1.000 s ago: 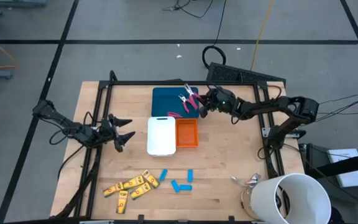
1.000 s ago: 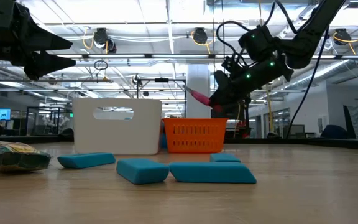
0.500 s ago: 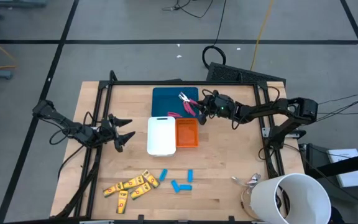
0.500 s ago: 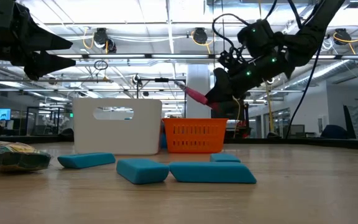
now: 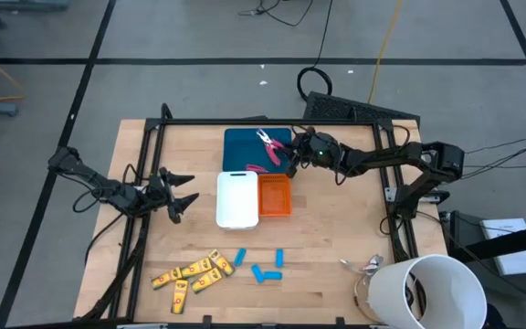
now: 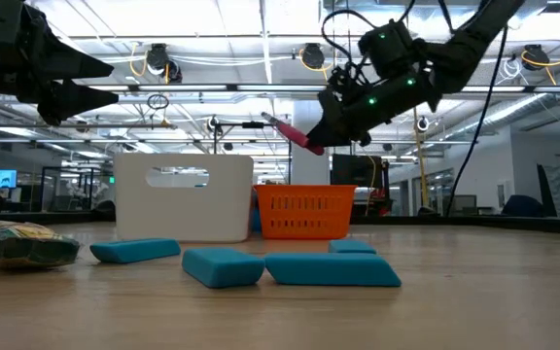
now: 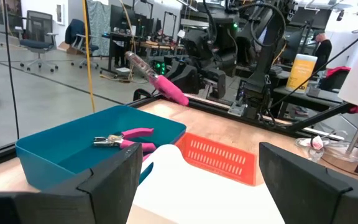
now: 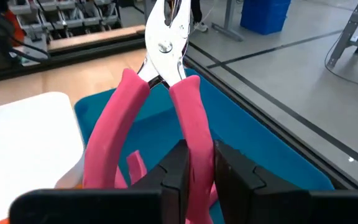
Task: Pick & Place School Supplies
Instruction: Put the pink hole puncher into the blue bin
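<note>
Pliers [image 8: 166, 74] with pink handles hang above the teal tray [image 5: 245, 146], one handle clenched between the right gripper [image 8: 197, 171] fingers, metal nose outward. Inside that tray lies a second pair [image 7: 122, 139]. Left gripper [image 5: 179, 194] hovers spread wide, holding nothing, over the worktop [image 5: 336, 238] left of the tray.

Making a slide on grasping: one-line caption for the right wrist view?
Right gripper shut on one handle of pink-handled metal pliers, held above the teal plastic tray.
</note>
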